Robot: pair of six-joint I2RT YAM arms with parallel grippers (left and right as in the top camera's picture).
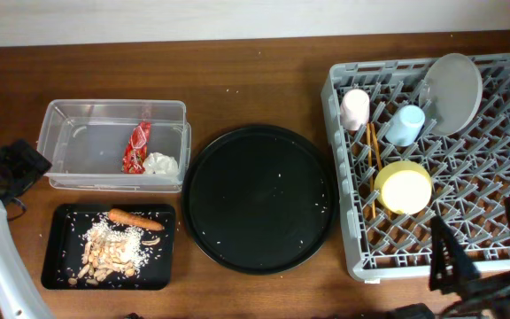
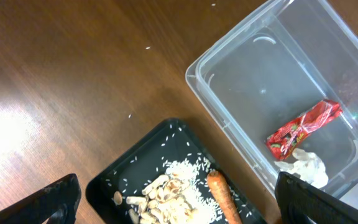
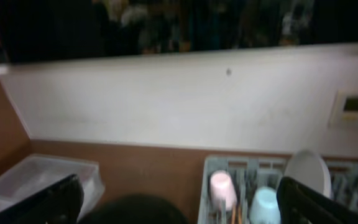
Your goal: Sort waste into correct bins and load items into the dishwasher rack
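Waste is lying sorted by the left edge of the bench. The left end effector (image 2: 179, 202) is hanging open there, fingers wide apart and gripping nothing. Just right of it, the clear tub (image 1: 60, 111) is holding the red wrapper (image 1: 137, 146) and the white tissue (image 1: 161, 164). In the near-left corner, the shallow black tray (image 1: 56, 266) is carrying the carrot stick (image 1: 135, 218) and the food scraps (image 1: 109, 248).

Probable fault: the left arm is sitting near the tub, so a careless sweep is likely to shove the tub or scatter the scraps.

At mid-bench, the round black tray (image 1: 259, 199) is lying empty.

Along the right edge, the dishwasher rack (image 1: 336, 177) is holding the pink cup (image 1: 355, 108), the chopsticks (image 1: 374, 159), the blue cup (image 1: 405, 125), the yellow bowl (image 1: 403, 187) and the grey plate (image 1: 452, 81).

Probable fault: the plate is leaning on edge, so a knock to the rack could topple it. The right end effector (image 3: 179, 202) is also standing open and empty, and its arm is hovering by the rack's near-right corner.
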